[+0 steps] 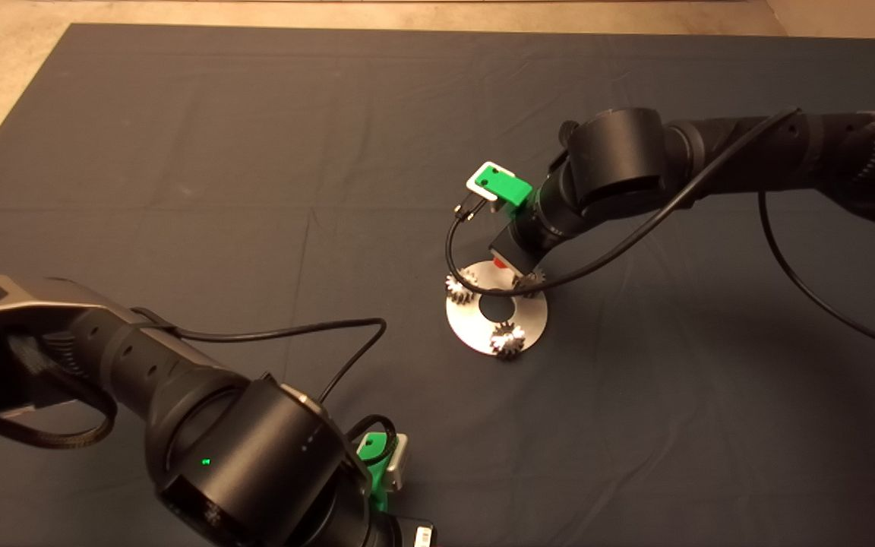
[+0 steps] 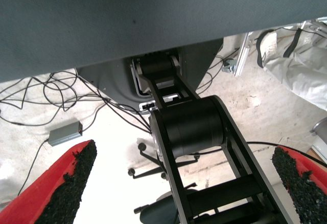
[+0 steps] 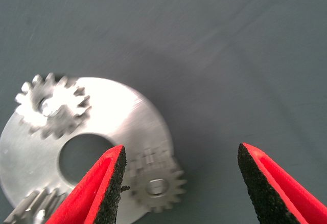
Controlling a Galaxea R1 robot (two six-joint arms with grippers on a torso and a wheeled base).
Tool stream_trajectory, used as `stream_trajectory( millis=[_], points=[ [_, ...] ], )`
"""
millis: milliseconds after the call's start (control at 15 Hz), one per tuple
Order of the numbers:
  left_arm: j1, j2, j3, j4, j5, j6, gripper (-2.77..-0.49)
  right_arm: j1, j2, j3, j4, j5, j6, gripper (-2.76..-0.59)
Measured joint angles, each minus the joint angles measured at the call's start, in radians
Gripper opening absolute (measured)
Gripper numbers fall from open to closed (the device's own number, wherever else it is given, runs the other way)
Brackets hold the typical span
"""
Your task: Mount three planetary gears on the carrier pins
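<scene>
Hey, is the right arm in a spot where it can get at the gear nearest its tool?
Probably yes. The right tool hangs open right over the gear on the plate, with nothing between them.

Three planetary gears (image 1: 459, 288) (image 1: 526, 282) (image 1: 507, 339) are sitting on one round plate (image 1: 466, 319) — each at a different spot near its rim — and the plate is lying on one dark mat (image 1: 255, 152). Two black arms are showing, one coming in from each side, and each is carrying one black gripper — the left gripper (image 2: 184, 183) and the right gripper (image 3: 179, 183) — with two red fingers apiece
</scene>
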Motion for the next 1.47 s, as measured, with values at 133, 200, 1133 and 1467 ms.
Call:
stream_trajectory(
  millis=[133, 200, 1133, 1467],
  points=[
    [0.0, 0.0, 0.0, 0.0, 0.0, 0.0, -0.77, 0.035, -0.018, 0.012, 0.0, -0.001, 0.018, -1.75],
    [0.001, 0.0, 0.0, 0.0, 0.0, 0.001, -0.77, 0.036, -0.036, 0.029, 0.0, -0.001, 0.038, -1.75],
    [-0.137, 0.001, 0.037, 0.003, -0.001, -0.059, -0.77, 0.032, -0.481, 0.699, 0.286, -0.033, 0.605, -1.75],
    [-0.219, 0.0, 0.075, -0.004, -0.001, -0.112, -0.77, 0.037, -0.493, 0.716, 0.484, -0.032, 0.712, -1.75]
  ],
)
